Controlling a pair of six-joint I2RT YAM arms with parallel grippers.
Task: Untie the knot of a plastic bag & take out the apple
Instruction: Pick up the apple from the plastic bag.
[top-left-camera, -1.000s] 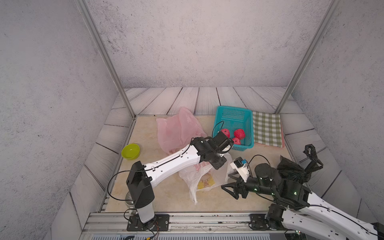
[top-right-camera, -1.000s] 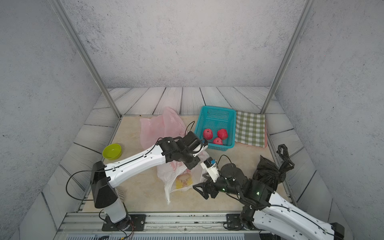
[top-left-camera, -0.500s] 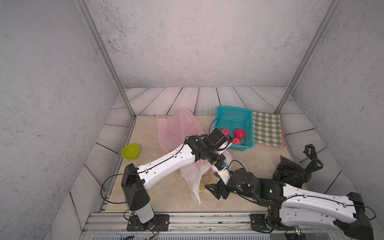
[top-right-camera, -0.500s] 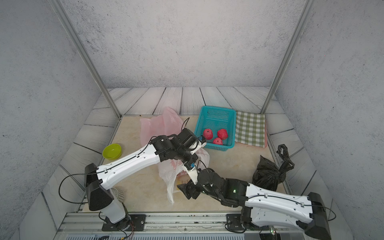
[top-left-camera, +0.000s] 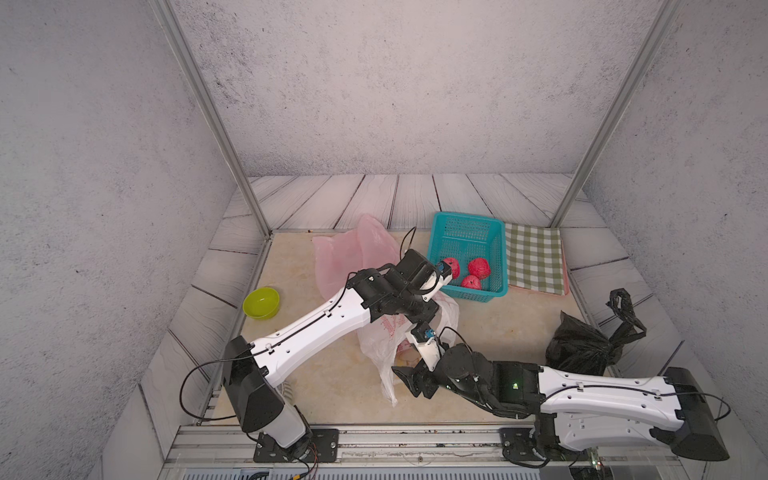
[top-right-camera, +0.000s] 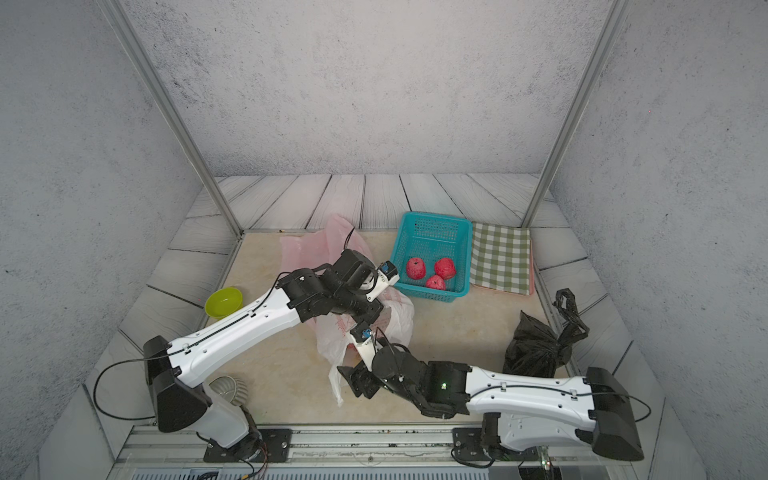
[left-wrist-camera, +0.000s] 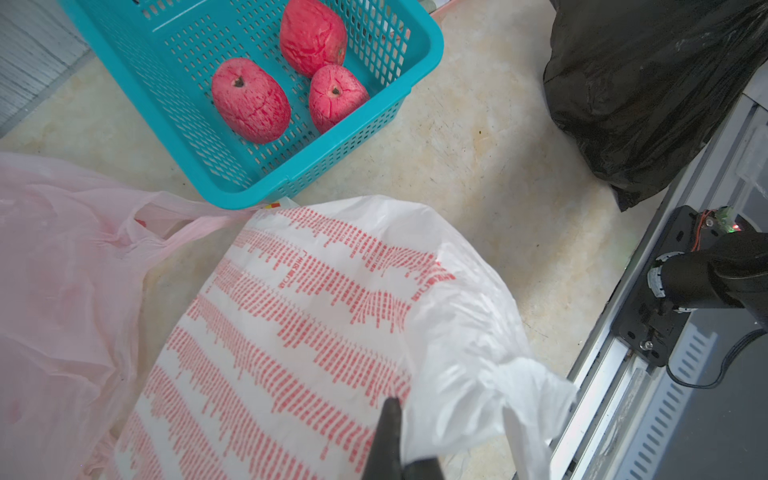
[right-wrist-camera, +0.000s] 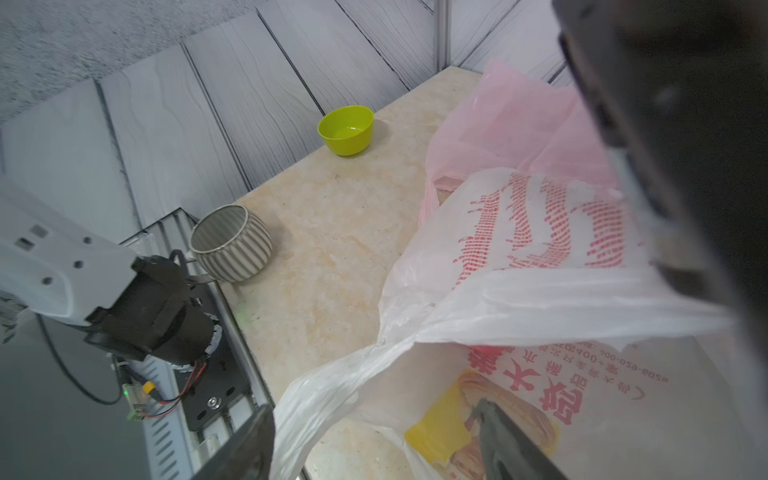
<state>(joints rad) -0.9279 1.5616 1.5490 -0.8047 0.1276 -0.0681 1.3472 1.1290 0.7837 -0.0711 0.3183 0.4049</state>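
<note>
Quick count of what's on the beige marble-look tabletop (top-left-camera: 498, 328): three plastic bags, three apples, two bowls, one cloth.

The white plastic bag with red print (left-wrist-camera: 291, 311) sits mid-table. The left gripper (left-wrist-camera: 400, 455) is pinched tight on its upper edge. The right gripper (right-wrist-camera: 374, 444) has its jaws spread wide, with the bag's loose lower film hanging between them.

A floppy translucent pink plastic bag (top-left-camera: 353, 257) lies touching the white one on the far side. A knotted black plastic bag (top-left-camera: 582, 349) stands off by the right arm.

All three wrinkly red apples (left-wrist-camera: 250, 106) are in the teal perforated plastic basket (top-left-camera: 478, 294). Can't tell if there's an apple inside any of the bags.

There's also a lime green plastic bowl (top-left-camera: 261, 302), a ribbed grey ceramic bowl (right-wrist-camera: 230, 245), and a green-and-white checked cloth (top-left-camera: 534, 259) just beside the basket.
</note>
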